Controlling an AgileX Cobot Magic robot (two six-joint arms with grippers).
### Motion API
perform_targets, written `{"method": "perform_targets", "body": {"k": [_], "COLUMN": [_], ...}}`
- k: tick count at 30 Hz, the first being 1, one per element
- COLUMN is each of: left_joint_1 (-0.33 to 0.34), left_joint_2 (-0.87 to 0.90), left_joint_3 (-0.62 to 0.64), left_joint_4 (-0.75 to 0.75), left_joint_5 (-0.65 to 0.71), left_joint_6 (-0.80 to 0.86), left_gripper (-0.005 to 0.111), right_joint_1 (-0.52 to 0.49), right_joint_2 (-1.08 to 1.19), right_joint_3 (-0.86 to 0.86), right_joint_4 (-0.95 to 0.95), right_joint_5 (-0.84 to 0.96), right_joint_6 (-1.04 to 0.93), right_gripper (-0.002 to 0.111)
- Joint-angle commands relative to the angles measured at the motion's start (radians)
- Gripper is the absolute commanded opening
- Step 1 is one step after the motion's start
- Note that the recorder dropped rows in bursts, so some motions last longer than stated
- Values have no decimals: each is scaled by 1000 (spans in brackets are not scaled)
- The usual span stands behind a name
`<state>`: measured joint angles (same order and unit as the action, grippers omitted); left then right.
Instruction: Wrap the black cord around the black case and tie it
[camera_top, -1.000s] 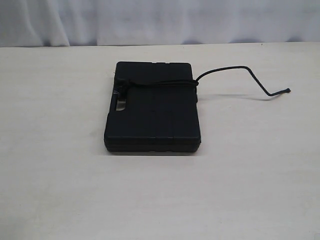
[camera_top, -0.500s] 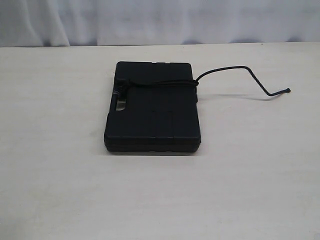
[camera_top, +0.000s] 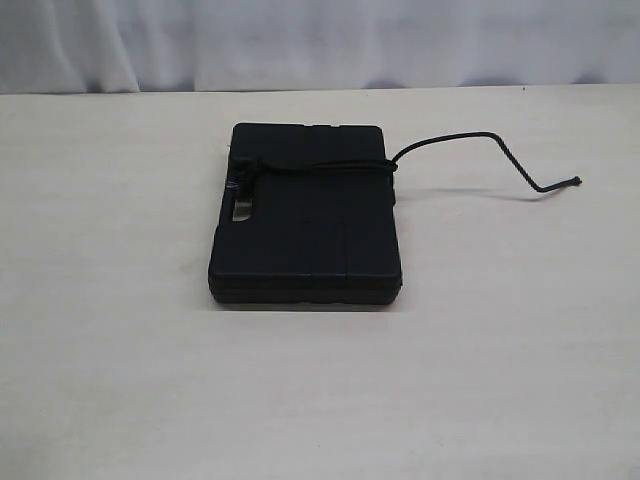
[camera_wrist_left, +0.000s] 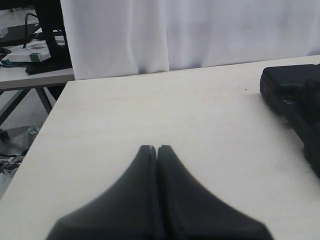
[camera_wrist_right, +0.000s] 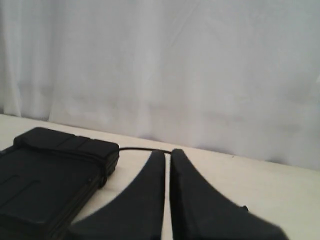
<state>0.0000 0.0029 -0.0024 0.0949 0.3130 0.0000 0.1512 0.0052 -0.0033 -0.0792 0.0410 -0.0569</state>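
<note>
Now black cord wraps black case; tail trails right.

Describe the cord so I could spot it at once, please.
On the pale table lies one flat black case, near the middle. The black cord crosses the case's far end and trails off to the right in an arc. It is the only thin, rope-like thing there; the case is a broad slab.

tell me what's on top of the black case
The black cord crosses the top of the black case near its far end, bunched beside the handle slot. Whether it runs underneath is hidden.
</note>
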Motion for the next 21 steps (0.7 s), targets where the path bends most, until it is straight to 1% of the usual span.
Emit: {"method": "perform_targets", "body": {"k": [1,4,6,11,21], "left_joint_1": [1,1,1,1,1], "left_joint_2": [-3,-3,-3,-3,-3], "left_joint_3": [2,2,2,2,2], "left_joint_4": [-1,-1,-1,-1,-1], "left_joint_5": [-6,-6,-6,-6,-6], "left_joint_6": [5,5,5,5,5], "left_gripper": [0,0,0,0,0], "right_joint_1": [-9,-9,-9,-9,-9], "right_joint_2": [-5,-5,-5,-5,-5], "right_joint_3": [3,3,3,3,3], "right_joint_4": [-38,-14,17,15,15], "right_joint_5": [68,105,153,283,295], "right_joint_6": [29,11,-19,-12,50], "right_gripper": [4,4,4,4,4]}}
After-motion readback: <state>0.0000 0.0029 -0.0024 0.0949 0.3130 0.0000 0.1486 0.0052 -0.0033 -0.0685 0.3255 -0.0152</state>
